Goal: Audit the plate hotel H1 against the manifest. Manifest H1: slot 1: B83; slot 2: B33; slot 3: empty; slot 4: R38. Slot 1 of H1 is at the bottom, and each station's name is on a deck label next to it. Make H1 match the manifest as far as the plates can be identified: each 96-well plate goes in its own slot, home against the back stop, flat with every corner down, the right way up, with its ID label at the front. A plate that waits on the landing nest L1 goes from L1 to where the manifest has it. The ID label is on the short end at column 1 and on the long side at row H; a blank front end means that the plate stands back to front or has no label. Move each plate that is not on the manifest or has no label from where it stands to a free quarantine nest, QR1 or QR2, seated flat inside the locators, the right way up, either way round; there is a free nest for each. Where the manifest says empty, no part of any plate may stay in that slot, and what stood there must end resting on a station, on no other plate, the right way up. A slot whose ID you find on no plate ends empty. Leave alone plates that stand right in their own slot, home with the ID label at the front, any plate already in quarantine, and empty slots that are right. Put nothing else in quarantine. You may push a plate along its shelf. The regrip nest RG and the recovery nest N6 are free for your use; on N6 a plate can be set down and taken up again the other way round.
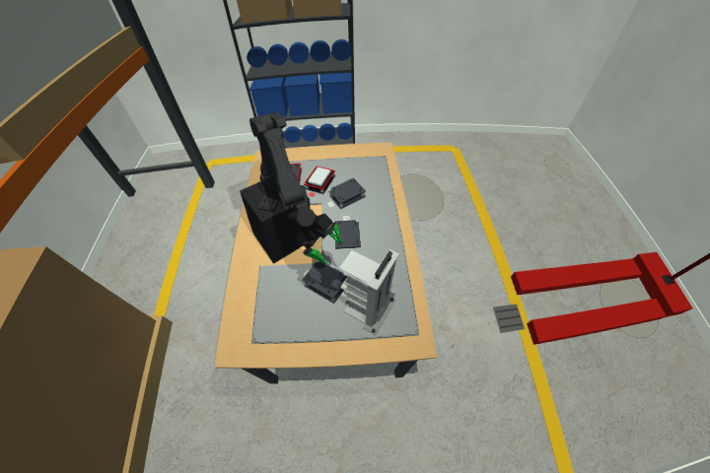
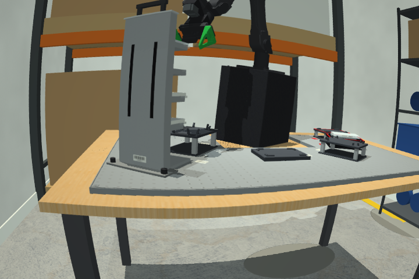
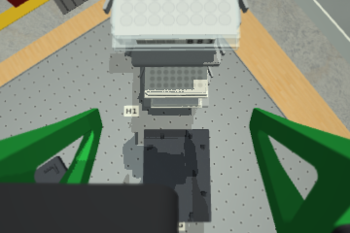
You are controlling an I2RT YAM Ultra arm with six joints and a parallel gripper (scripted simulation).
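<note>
Our gripper (image 3: 175, 146) hangs with its two green wedge-shaped fingers spread wide and nothing between them, high before the open front of the grey slab-sided plate hotel H1 (image 2: 147, 98). We see two translucent well plates there, the top plate (image 3: 175, 19) and a lower plate (image 3: 175, 83). A dark nest (image 3: 178, 170) stands on the dotted deck below, well apart from the fingers.

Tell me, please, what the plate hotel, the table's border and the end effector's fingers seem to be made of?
The plate hotel looks like matte grey painted metal or plastic: flat, even panels with two cut slots. The table's border looks like light wood, with fine grain lines. The end effector's fingers look like glossy green plastic, perhaps printed: uniform bright colour, open triangular frames. It stands open, holding nothing.
</note>
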